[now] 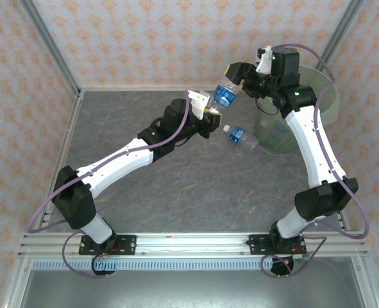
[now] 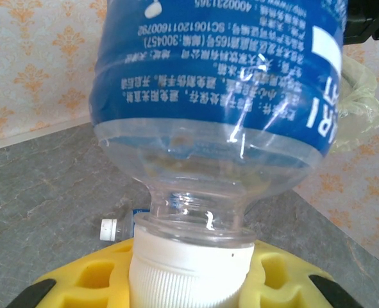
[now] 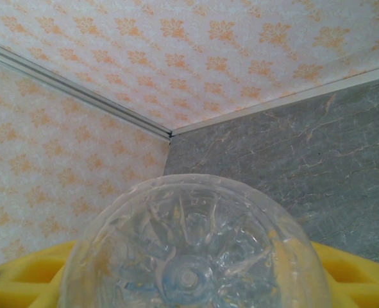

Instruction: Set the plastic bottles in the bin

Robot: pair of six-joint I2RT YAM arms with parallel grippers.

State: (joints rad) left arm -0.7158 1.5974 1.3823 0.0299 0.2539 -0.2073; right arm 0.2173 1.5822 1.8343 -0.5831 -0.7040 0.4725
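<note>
Surface: we look at a grey marbled table (image 1: 176, 192) boxed in by walls (image 1: 176, 38) papered in an orange pattern.
Lying bottle: nearest to us, a clear lying bottle (image 1: 242, 136) with a blue label rests on its side on the table, white cap toward the left, just beside the bin's foot; from the left wrist we catch its cap end (image 2: 109, 229) low behind the fingers.
Left gripper: the left gripper (image 1: 210, 110) hangs over mid-table, its yellow fingers (image 2: 93, 276) pinched on the white cap (image 2: 189, 269) of the held bottle.
Held bottle: the held bottle (image 1: 225, 95) is off the table, blue-labelled, slanting up and to the right from the left gripper, cap low, base high.
Right gripper: the right gripper (image 1: 238, 78) meets the base of that bottle; from its wrist we see the clear base (image 3: 189, 256) sitting against the yellow pads (image 3: 29, 276), yet we cannot tell whether the jaws are pressing on it.
Bin: the pale-green bin (image 1: 327, 112) stands at the far right, partly behind the right arm, to the right of the held bottle and apart from it.
</note>
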